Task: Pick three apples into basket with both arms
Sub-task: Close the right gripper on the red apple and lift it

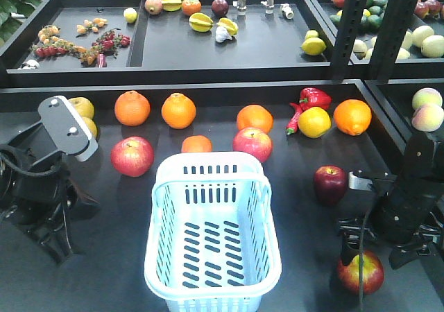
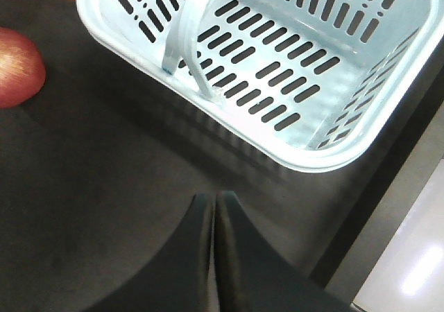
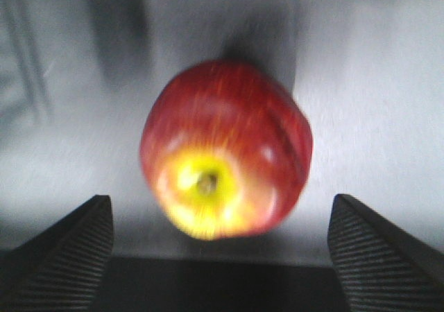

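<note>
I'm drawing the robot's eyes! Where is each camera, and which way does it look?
Front view: sits high, looks forward and down at the basket; left arm and right arm show.
Left wrist: rides the left arm, looks down at a basket corner; the shut left gripper shows.
Right wrist: rides the right arm, faces a red-yellow apple; the open right gripper shows.
Front and left wrist share the basket.

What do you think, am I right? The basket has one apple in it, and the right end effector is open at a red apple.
Not quite. The basket is empty, as the front view shows: only its slotted bottom. The rest is right: the right end effector is open at a red apple.
</note>
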